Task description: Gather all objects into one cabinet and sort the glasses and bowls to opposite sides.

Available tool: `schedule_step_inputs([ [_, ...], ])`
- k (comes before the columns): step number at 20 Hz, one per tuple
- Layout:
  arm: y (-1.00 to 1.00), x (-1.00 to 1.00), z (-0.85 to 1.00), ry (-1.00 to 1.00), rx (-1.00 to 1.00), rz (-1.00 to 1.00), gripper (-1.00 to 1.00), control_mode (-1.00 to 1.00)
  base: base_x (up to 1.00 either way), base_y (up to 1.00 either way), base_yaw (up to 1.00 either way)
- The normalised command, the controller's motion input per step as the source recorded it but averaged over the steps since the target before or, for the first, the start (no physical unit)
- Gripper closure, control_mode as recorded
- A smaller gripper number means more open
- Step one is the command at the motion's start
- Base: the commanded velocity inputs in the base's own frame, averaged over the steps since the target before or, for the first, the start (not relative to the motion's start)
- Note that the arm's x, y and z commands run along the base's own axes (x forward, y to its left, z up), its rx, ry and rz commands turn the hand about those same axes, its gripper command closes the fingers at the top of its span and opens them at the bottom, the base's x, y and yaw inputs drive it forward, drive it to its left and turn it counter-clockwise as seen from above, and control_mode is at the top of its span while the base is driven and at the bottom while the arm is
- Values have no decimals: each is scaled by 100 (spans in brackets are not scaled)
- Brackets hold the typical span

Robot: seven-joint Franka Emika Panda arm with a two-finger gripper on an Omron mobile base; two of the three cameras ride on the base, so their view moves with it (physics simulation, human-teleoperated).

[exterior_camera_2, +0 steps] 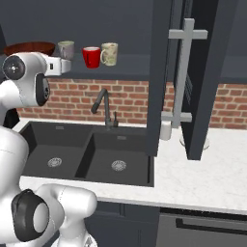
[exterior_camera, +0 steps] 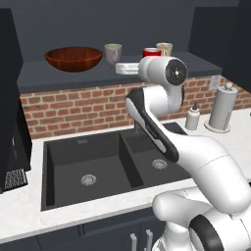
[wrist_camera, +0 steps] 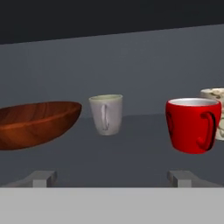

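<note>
Hand view: tool spread, empty, facing shelf. Grey cup between wooden bowl and red cup. Advice: approach level, clear bowl rim.

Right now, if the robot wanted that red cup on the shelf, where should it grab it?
Probably across the body of the red cup, coming straight in from the front with open jaws. It stands upright, its handle faces the hand, and the patterned cup crowds its far right side.

Glossy white, bulbous arm segments with dark round joint caps and black seams
</note>
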Motion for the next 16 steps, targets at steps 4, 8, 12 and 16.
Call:
schedule_step_inputs([
  [4,0,-18,10,-8,0,0,-100,-100,0,0,0],
  [8,2,-9,13,-4,0,0,-100,-100,0,0,0],
  [12,1,-6,21,-8,0,0,-100,-100,0,0,0],
  [16,0,-5,18,-6,0,0,-100,-100,0,0,0],
])
